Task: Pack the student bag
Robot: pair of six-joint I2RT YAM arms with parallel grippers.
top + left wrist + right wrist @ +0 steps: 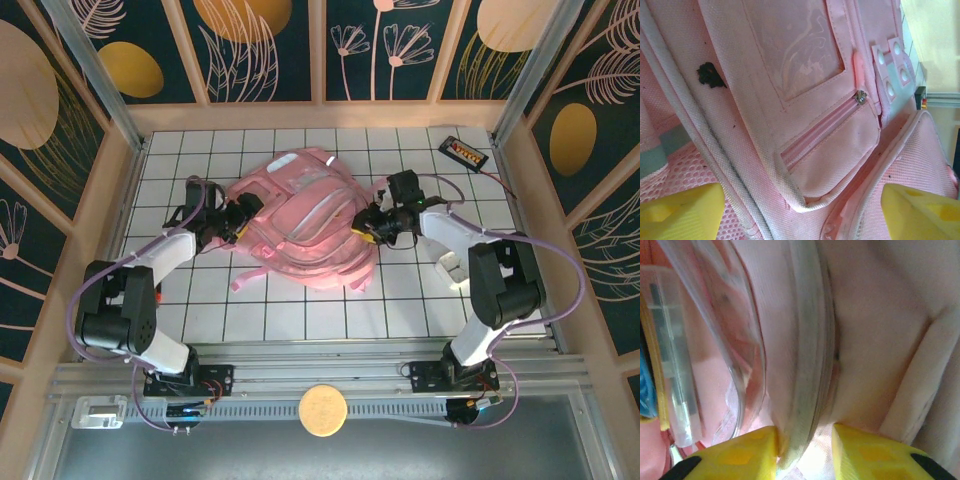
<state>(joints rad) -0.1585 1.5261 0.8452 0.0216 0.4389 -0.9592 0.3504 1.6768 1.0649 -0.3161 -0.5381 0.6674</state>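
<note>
The student bag (300, 232), a large pale-pink backpack, lies flat in the middle of the white gridded table. My left gripper (240, 215) is at its left side. In the left wrist view it (802, 212) stands open, its yellow fingertips (680, 212) wide apart over a zipped front pocket (835, 150) and pale trim. My right gripper (368, 226) is at the bag's right side. In the right wrist view it (805, 450) is partly open, closing around a fold of the bag's pale edge trim (807, 390), beside a clear plastic panel (715, 340).
A black device with an orange label (464, 152) lies at the back right corner with a cable. A small white object (450, 268) sits by the right arm. A round tan disc (322, 410) rests on the front rail. Wooden walls (115, 190) enclose the table.
</note>
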